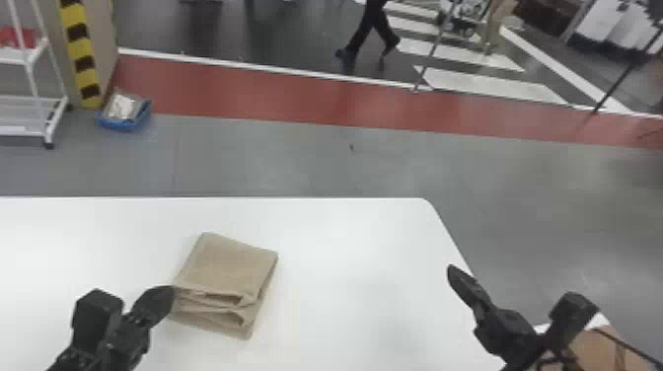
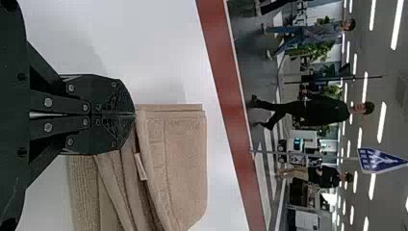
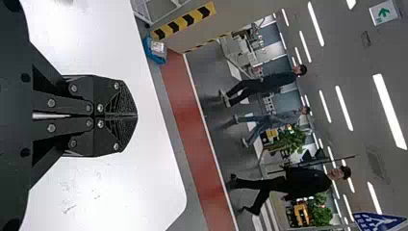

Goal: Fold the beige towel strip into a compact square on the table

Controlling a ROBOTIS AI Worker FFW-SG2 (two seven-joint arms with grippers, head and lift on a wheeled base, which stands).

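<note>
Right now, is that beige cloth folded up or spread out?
Folded: the towel lies in a compact, layered stack on the table, with gaping folds along its edge nearest the robot.

Red lane (image 1: 296, 101) and zebra crossing (image 1: 488, 85) suggest an industrial hall.

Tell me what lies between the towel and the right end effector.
In the head view, a bare stretch of the white table lies between the beige towel and the right end effector.

Towel strip (image 1: 229, 264) — matt cloth, slightly rough nap; table (image 1: 355, 246) — smooth, faint sheen.
</note>
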